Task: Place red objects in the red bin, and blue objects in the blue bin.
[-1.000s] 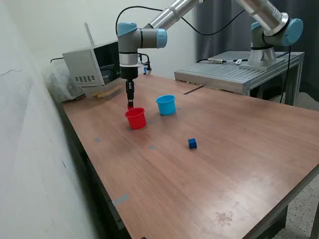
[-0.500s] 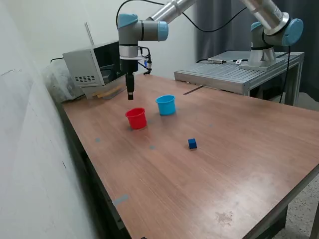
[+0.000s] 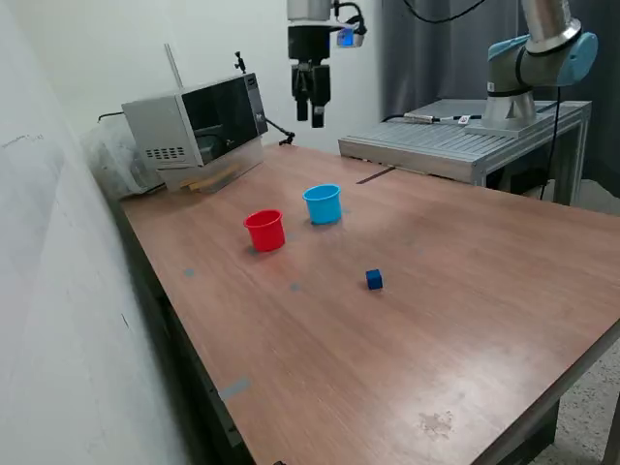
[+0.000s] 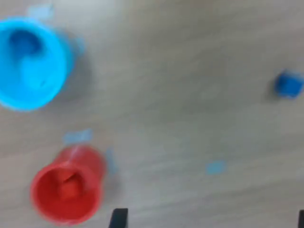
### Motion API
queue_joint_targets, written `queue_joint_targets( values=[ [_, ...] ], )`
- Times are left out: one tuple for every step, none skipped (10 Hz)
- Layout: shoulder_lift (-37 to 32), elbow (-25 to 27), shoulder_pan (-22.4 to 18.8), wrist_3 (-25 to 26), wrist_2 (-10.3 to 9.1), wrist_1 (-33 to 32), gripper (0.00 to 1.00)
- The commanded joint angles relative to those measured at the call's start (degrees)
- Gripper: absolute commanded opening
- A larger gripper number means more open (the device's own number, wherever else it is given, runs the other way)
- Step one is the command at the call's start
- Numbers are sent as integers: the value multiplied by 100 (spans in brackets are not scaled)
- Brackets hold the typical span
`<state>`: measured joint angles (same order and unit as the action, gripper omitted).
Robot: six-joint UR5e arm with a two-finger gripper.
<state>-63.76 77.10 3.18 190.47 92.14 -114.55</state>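
Note:
The red bin stands on the wooden table beside the blue bin. In the blurred wrist view the red bin holds a red cube. The blue bin has a darker blue shape inside. One dark blue cube lies alone on the table, apart from both bins; the wrist view shows the blue cube too. My gripper hangs high above the table in front of the bins, open and empty. Only its fingertips show in the wrist view.
A grey microwave-like box sits at the back on the exterior view's left. A metal platform with a second arm's base stands at the back right. Small blue tape marks dot the table. A wall runs along the exterior view's left.
The gripper was low over the red bin with something red at its tip. It has since risen high and moved toward the exterior view's right, with nothing between its fingers.

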Motion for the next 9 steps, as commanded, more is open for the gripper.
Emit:
queue_joint_targets(
  values=[
    [-557, 523, -737, 629, -3, 169, 100],
    [-594, 577, -1114, 892, -11, 169, 100],
    [-594, 587, -1422, 1295, -20, 108, 100],
    [-472, 465, -1486, 1560, -20, 108, 100],
    [-158, 124, -1513, 1807, -12, 99, 100],
    [219, -166, -1505, 2000, 32, 82, 100],
    [606, -395, -1496, 2098, 128, 12, 100],
    [958, -520, -1461, 2160, 242, -189, 100],
    [1275, -617, -1417, 2195, 313, -409, 100]
  ],
)
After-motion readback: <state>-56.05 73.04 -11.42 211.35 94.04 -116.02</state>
